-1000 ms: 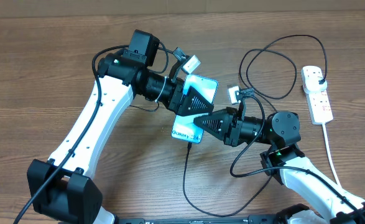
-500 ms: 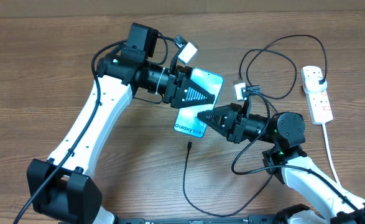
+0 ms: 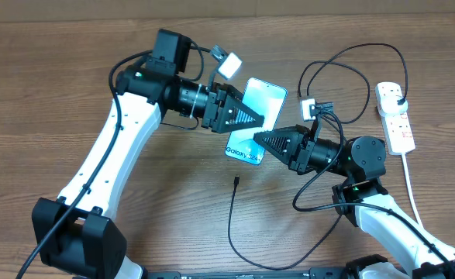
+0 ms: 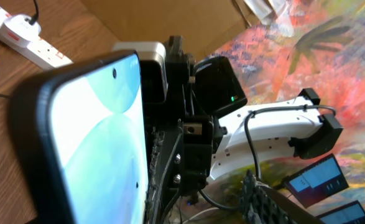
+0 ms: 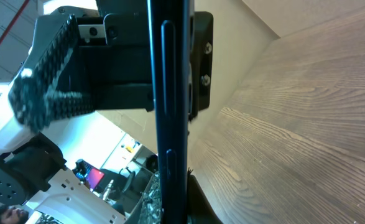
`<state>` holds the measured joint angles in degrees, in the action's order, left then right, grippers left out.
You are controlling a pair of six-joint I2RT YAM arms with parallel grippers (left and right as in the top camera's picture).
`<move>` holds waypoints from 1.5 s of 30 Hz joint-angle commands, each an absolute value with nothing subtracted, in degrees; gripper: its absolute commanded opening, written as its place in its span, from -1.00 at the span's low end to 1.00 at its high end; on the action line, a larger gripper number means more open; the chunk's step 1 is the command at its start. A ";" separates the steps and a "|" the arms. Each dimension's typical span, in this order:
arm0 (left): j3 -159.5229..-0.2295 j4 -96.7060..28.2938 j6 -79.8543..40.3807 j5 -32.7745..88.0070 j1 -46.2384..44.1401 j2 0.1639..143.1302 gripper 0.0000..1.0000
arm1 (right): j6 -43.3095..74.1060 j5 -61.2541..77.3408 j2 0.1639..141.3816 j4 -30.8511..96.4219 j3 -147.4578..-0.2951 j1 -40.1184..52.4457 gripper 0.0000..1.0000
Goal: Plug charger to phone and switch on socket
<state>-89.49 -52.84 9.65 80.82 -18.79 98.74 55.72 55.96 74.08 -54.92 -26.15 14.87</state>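
Wooden tabletop (image 3: 49, 85), with the phone being held up between both arms: the step in hand looks like passing the phone from the right gripper to the left.
The phone (image 3: 264, 99) is hanging clear of the tabletop, the right gripper (image 3: 267, 140) pinching it shut across its thin edge. The left gripper (image 3: 249, 118) is closing in at the phone's other side, but it is not yet clamping. The cable tip (image 3: 236, 180) is lying loose below both grippers, apart from the phone. The socket (image 3: 395, 118) is lying well behind the right gripper. Next, one gripper probably needs freeing to fetch that tip.
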 commanded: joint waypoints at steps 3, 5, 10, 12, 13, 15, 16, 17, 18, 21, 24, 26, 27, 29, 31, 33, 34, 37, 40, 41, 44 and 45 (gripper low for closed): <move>-89.82 -53.65 10.96 81.01 -21.78 98.32 0.29 | 56.16 53.65 73.30 -54.89 -27.46 14.13 -0.93; -89.82 -53.78 10.94 81.01 -22.24 98.32 0.23 | 56.16 54.06 73.30 -54.02 -27.46 14.11 -0.93; -89.82 -53.78 10.94 81.01 -22.09 98.32 -0.11 | 56.16 54.04 73.30 -52.99 -27.46 14.11 -0.93; -89.82 -53.78 10.92 81.03 -22.09 98.32 -0.17 | 56.16 54.04 73.30 -52.99 -27.46 14.11 -0.93; -89.84 -53.78 10.92 81.03 -22.11 98.32 -0.21 | 56.16 54.04 73.30 -52.99 -27.46 14.11 -0.93; -89.82 -53.80 10.92 81.01 -22.15 98.32 -0.34 | 56.16 54.06 73.30 -52.97 -27.46 14.11 -0.92; -89.84 -53.80 10.90 81.03 -22.15 98.32 -0.47 | 56.16 54.11 73.30 -52.97 -27.46 14.11 -0.92; -89.84 -53.80 10.87 81.01 -22.15 98.32 -0.65 | 56.16 54.24 73.30 -52.97 -27.46 14.11 -0.92; -89.82 -53.80 10.81 81.03 -22.15 98.32 -0.83 | 56.16 54.28 73.30 -52.99 -27.46 14.11 -0.92; -89.82 -53.78 10.68 80.99 -22.09 98.32 -0.92 | 56.16 54.28 73.30 -52.99 -27.46 14.11 -0.92; -89.82 -53.74 10.70 80.49 -22.04 98.32 -0.92 | 56.16 54.28 73.30 -52.99 -27.46 14.11 -0.80; -89.84 -53.74 10.70 78.59 -21.85 98.32 -0.92 | 56.16 54.28 73.30 -52.99 -27.46 14.11 -0.37; -89.82 -53.74 10.68 76.49 -21.71 98.32 -0.92 | 56.14 54.28 73.30 -52.99 -27.46 14.11 -0.10; -89.84 -53.91 10.66 70.59 -21.54 98.35 -0.92 | 56.10 54.28 73.30 -52.99 -27.46 14.11 0.31; -89.84 -54.78 9.63 61.76 -21.54 98.35 -0.92 | 54.63 54.76 73.30 -52.99 -27.44 14.11 0.79; -89.82 -56.49 6.61 51.05 -21.54 98.35 -0.91 | 51.07 56.18 73.30 -52.49 -27.44 14.11 0.98; -89.82 -57.60 4.21 44.88 -21.54 98.37 -0.91 | 49.78 56.75 73.30 -51.64 -27.44 14.11 1.00; -89.76 -61.10 -3.66 27.94 -21.54 98.65 -0.92 | 46.92 57.04 73.30 -44.99 -27.44 14.11 1.00; -89.56 -63.72 -10.04 17.89 -21.54 99.63 -0.91 | 42.37 56.14 73.30 -34.79 -27.44 14.11 1.00; -89.27 -64.16 -12.08 15.97 -21.56 99.98 -0.91 | 41.32 55.42 73.30 -31.20 -27.44 14.11 1.00; -87.72 -63.94 -16.67 12.14 -21.80 101.27 -0.92 | 39.97 51.16 73.34 -19.92 -27.44 14.11 0.99; -87.07 -63.64 -18.13 11.00 -21.93 101.93 -0.92 | 39.97 49.28 73.34 -16.27 -27.44 14.11 1.00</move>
<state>-88.49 -64.10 -9.65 21.04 -21.67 100.42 43.35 53.87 73.56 -19.75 -26.96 14.28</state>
